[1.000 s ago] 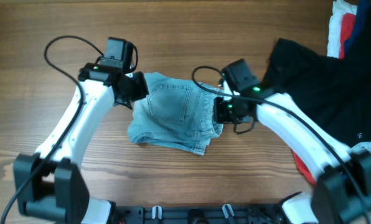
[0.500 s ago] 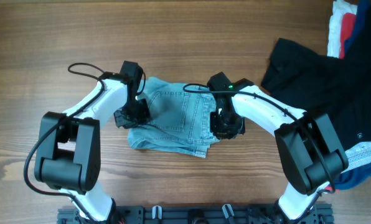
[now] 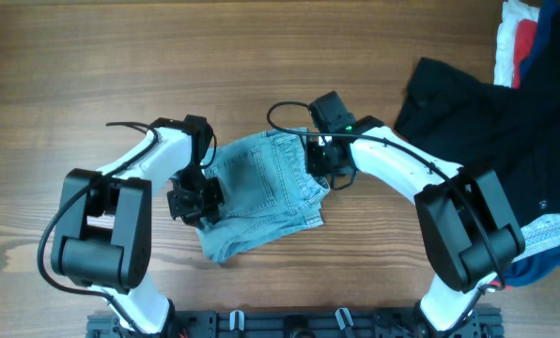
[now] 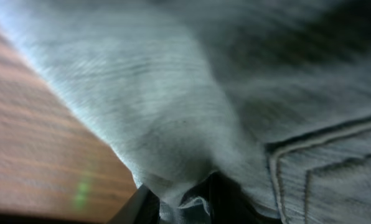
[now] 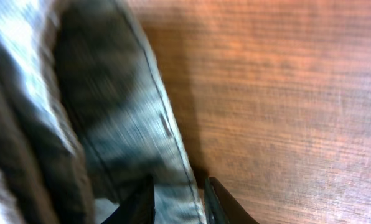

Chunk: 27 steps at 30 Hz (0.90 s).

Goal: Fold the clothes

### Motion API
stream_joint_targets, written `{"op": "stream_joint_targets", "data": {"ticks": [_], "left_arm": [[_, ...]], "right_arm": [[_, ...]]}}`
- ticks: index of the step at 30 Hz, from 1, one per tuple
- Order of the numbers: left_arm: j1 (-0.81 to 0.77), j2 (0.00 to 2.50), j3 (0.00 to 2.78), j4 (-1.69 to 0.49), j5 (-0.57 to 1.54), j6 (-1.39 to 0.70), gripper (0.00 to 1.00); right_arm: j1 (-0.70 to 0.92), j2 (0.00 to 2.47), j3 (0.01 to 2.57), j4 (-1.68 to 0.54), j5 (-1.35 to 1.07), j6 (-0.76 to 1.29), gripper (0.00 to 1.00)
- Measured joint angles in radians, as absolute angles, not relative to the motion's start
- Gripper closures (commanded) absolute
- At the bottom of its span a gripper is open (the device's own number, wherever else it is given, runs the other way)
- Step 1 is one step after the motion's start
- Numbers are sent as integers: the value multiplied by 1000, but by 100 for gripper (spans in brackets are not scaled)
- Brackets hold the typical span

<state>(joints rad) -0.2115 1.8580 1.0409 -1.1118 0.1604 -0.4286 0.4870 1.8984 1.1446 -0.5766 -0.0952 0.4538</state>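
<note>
Near the middle of the wooden tabletop (image 3: 92, 56), slightly toward its near edge, the light blue faded denim shorts (image 3: 261, 192) lie as a compact, skewed bundle, seemingly folded over already. The left tool (image 3: 197, 199) pinches their left edge. Farther back, the right tool (image 3: 319, 161) pinches the right hem. Squaring up or a last fold likely remains. A crumpled black garment (image 3: 477, 122) lies toward the far right corner.

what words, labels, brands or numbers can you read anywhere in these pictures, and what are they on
No text can be read in any view.
The shorts show only seams and a pocket, with no visible label.
The black garment looks plain.
The pale band at the lower right edge is too small to tell whether it carries print.
Both wrist views are too blurred to show any lettering.
</note>
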Motion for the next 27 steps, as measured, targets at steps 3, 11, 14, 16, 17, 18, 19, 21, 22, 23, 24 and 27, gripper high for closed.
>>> {"op": "stream_joint_targets", "data": {"ticks": [3,11,14,16,17,18,19,21,22,23,24,27], "left_arm": [[-226,1862,1038,-1145,184,-428,76],[-234,1496,1068,-1014,91,-404,44],[-228,1393,1092,-792,32,-346,48],[-197,1423,1095,-679,12,-326,51],[-177,1454,1095,-654,8,-321,51],[-155,1504,1095,-633,6,-317,51],[-134,1577,1096,-622,5,-315,51],[-110,1685,1096,-640,5,-311,51],[-103,1744,1096,-659,5,-311,52],[-102,1778,1096,-681,5,-311,55],[-101,1810,1096,-707,6,-310,58],[-102,1837,1101,-867,9,-305,67]], "right_arm": [[474,1902,1236,-609,-89,426,72],[459,1705,1375,-898,31,425,69],[461,1574,1397,-1043,-79,449,69],[486,1566,1394,-1111,-149,453,69],[501,1570,1384,-1107,-165,455,69],[524,1573,1361,-1100,-185,456,68],[557,1575,1316,-1087,-207,459,68],[608,1591,1227,-1015,-247,470,68],[633,1606,1174,-974,-266,479,68],[643,1617,1142,-948,-275,489,68],[654,1633,1093,-907,-286,508,68],[659,1691,1002,-837,-311,537,65]]}}
